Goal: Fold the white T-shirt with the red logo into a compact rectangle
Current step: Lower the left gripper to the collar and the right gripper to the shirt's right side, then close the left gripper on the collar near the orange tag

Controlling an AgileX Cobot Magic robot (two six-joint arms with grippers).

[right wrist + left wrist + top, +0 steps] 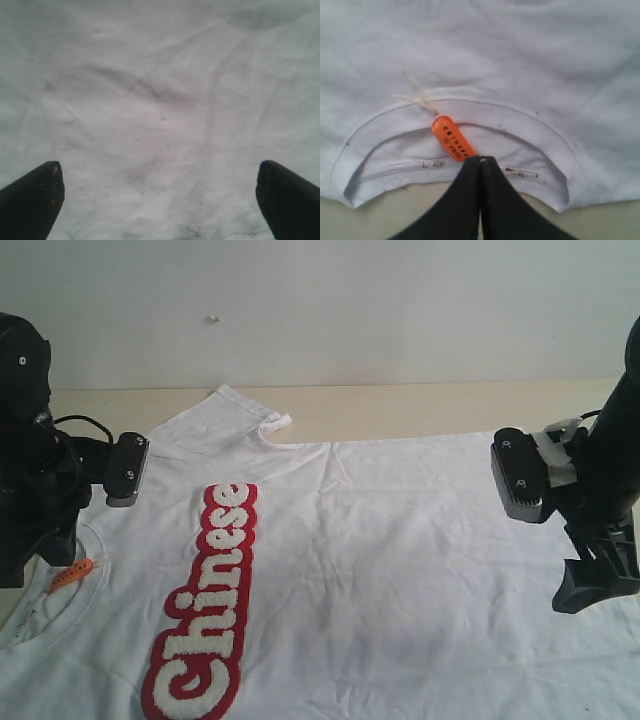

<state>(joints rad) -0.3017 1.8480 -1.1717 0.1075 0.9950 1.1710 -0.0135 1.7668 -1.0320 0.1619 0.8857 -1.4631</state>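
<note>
Cloth shows in both my wrist views. The T-shirt (400,540) lies spread on the worktop (420,405), wrinkled, chest up, with the logo (205,605) in plain sight. My left fingers (475,175) are clenched tight together, their tips at the collar (530,127) near the logo, just beside the orange tag (453,140). They nip no fabric. My right fingers (287,197) are released and spread wide over plain white cloth, well apart from the logo on its other side, grasping nothing. One sleeve (235,410) lies flat past the logo's "e" end.
</note>
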